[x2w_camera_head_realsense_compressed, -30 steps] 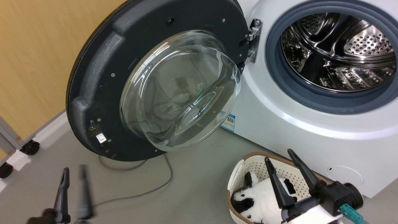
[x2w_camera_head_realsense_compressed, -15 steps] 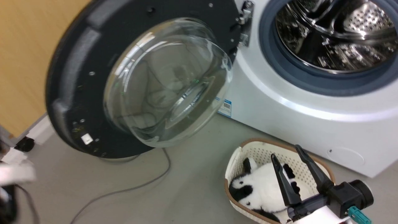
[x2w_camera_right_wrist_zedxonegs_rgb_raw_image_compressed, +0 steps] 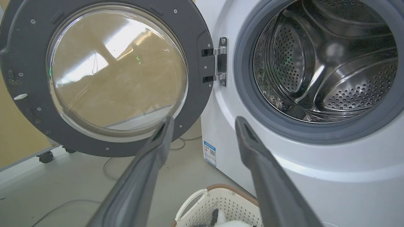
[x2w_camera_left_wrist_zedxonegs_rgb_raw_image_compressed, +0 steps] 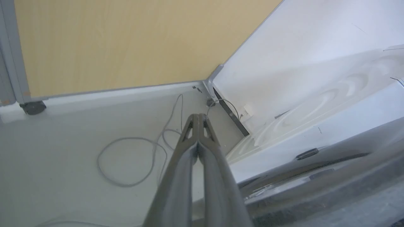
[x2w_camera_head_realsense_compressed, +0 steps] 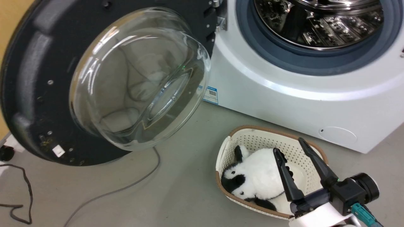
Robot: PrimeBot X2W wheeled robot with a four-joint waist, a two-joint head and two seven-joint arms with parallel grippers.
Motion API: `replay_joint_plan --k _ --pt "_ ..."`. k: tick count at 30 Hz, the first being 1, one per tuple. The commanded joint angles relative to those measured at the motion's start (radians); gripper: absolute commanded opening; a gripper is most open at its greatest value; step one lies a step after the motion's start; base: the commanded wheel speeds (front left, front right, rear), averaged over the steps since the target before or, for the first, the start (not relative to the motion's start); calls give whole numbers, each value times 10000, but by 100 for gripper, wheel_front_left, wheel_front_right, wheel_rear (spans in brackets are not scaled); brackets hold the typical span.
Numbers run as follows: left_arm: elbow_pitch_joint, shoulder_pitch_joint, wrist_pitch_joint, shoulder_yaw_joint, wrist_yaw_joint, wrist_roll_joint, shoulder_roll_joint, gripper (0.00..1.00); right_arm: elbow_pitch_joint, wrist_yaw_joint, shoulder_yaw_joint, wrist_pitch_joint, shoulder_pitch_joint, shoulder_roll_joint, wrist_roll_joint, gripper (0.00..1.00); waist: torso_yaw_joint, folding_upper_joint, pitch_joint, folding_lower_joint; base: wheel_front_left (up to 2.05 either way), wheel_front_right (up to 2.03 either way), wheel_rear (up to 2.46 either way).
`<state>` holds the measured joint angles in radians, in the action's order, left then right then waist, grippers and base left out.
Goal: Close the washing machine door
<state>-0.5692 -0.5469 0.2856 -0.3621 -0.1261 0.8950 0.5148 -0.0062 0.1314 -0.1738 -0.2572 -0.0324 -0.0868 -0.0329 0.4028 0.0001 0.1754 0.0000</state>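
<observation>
The washing machine door (x2w_camera_head_realsense_compressed: 104,85) hangs wide open on its hinge, beside the drum of the washing machine (x2w_camera_head_realsense_compressed: 284,94). My left claw (x2w_camera_left_wrist_zedxonegs_rgb_raw_image_compressed: 198,116), clenched on nothing, points low towards the floor, apparently behind the door, probably to push it. My right claw (x2w_camera_head_realsense_compressed: 288,145), released, hovers over the basket (x2w_camera_head_realsense_compressed: 252,129).

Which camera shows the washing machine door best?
Right wrist view: the washing machine door appears almost whole, hinge included. Head view cuts its top and left edge; left wrist view, cannot tell.
</observation>
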Motion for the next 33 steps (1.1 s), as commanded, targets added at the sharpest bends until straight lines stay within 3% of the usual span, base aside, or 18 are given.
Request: replay_joint_plan --k 1,7,16,25,33 --pt "-181 -175 255 -138 -13 251 21 0 -38 -7 -41 -45 -151 -13 39 100 -81 -1 49 0 0 0 0" --pt "-1442 -681 2734 -876 137 2240 -12 0 -25 -7 -120 -45 -222 -10 53 100 -261 -1 89 0 0 0 0" --pt "-991 -364 5477 -1027 124 3898 -457 0 58 -7 -133 -45 -126 54 33 100 -291 -1 -156 0 0 0 0" --pt "1076 924 7961 -480 818 4693 -1117 0 215 -7 -132 -46 -15 212 -87 100 -470 -1 -681 0 0 0 0" --pt "4473 2556 9180 117 1595 5387 -2470 0 328 -7 -17 -46 163 312 -104 100 -896 -1 -1071 0 0 0 0"
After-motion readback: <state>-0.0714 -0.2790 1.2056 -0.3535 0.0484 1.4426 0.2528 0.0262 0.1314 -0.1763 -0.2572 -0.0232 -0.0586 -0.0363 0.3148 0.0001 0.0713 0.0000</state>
